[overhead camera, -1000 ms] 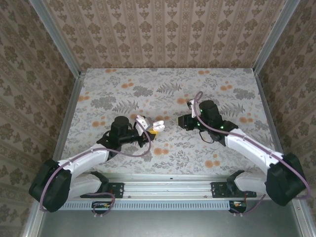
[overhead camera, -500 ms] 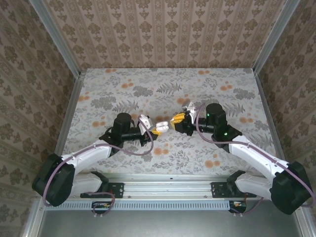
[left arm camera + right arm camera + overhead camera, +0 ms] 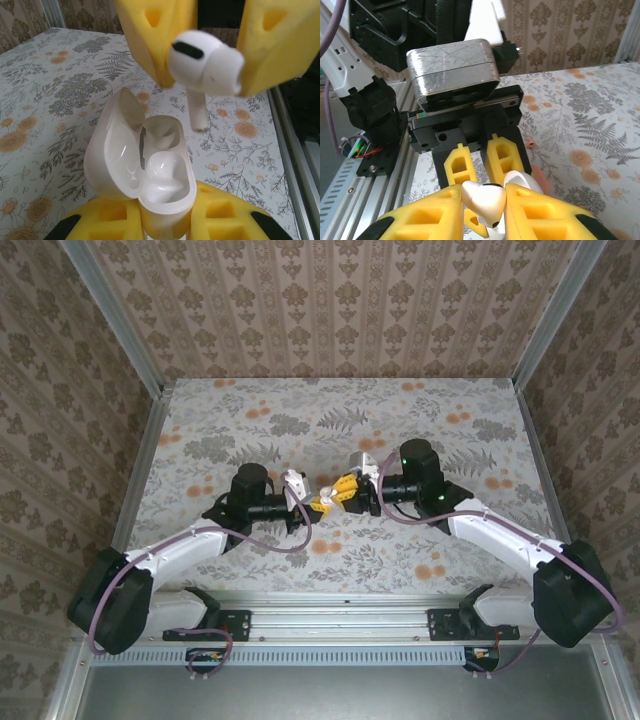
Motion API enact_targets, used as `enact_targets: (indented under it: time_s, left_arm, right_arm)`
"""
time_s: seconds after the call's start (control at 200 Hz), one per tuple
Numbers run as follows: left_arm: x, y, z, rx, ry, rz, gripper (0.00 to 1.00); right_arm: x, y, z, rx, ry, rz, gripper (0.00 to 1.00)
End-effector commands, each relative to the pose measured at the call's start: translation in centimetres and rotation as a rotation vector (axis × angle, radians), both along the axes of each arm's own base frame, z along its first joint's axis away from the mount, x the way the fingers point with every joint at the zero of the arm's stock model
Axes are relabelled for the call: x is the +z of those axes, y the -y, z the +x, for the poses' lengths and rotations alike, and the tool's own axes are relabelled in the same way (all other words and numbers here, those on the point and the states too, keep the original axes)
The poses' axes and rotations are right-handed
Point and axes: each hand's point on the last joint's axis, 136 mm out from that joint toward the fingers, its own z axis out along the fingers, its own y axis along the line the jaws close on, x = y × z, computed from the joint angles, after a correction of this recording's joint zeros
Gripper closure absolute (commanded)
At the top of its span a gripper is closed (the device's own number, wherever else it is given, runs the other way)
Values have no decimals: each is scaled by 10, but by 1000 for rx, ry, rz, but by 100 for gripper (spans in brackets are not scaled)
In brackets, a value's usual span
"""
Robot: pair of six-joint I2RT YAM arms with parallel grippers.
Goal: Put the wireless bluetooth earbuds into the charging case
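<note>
My left gripper (image 3: 165, 222) is shut on the base of a white charging case (image 3: 167, 192), held upright with its lid (image 3: 115, 150) swung open to the left. Something white and rounded (image 3: 162, 175) lies in the case's near well. My right gripper (image 3: 207, 85) is shut on a white earbud (image 3: 205, 60), whose stem (image 3: 199, 112) points down just above the case's far well, not touching it. In the top view the two grippers (image 3: 305, 503) (image 3: 342, 488) meet at mid-table. The right wrist view shows the earbud (image 3: 487, 197) pinched between yellow fingers (image 3: 435, 215).
A tiny coral-pink flower is printed on the table covering (image 3: 400, 410), with a larger pink rounded thing (image 3: 540, 179) near it, partly hidden behind the white lid. Patterned walls close in the table on three sides; the arms' rail runs along the near edge.
The right gripper has swung left with the white earbud and now hovers over the open case. The left gripper kept the case, shifting slightly.
</note>
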Motion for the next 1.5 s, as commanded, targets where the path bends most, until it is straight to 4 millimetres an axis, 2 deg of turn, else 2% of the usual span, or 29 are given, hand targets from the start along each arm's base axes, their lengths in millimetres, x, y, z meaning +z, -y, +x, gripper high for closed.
enact_targets:
  time_s: [0.0, 0.62, 1.155, 1.295, 1.495]
  left_arm:
    - [14, 6, -3, -41, 33, -28, 84]
    - [24, 7, -5, -49, 41, -47, 84]
    - [30, 8, -7, -55, 56, -53, 83]
    - [28, 7, -6, -48, 61, -44, 84]
    - [23, 5, -3, -24, 74, -25, 83]
  right_arm:
    - [10, -9, -7, 72, 57, 16, 76]
    - [2, -14, 10, -9, 102, -9, 77]
    - [-23, -16, 13, 2, 87, -92, 77]
    - [-20, -15, 13, -8, 84, -95, 67]
    - [-5, -11, 13, -60, 63, -63, 52]
